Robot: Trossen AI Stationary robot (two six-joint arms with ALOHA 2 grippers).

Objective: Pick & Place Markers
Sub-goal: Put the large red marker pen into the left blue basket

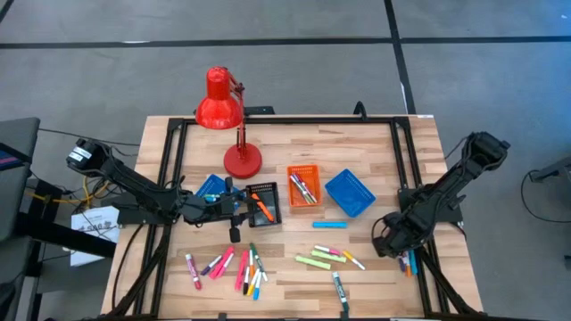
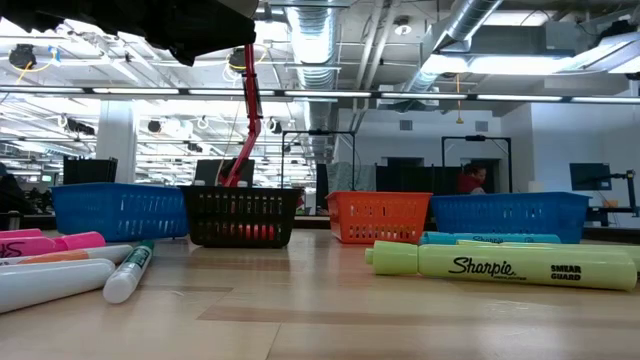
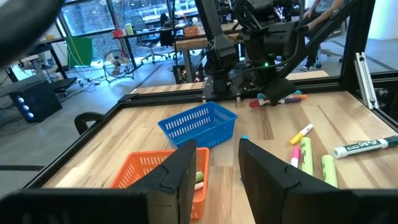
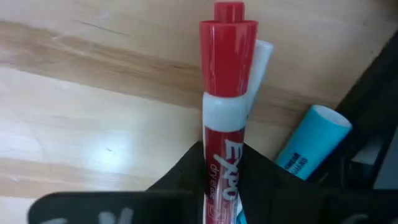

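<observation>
Already the right pincer (image 4: 221, 186), at the table's (image 1: 375, 143) right edge in the high view, is clamped on a red marker (image 4: 227, 93). The left pincer (image 3: 214, 168) hangs parted over the black tray (image 1: 264, 203), centre-left. Loose markers (image 1: 245, 267) lie low in frame. Next, I judge, comes carrying the red one to a tray.

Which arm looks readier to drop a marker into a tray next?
The right: its hand grips a red Expo marker at the table's right edge. The left hand, open and empty, hovers by the black tray.
</observation>
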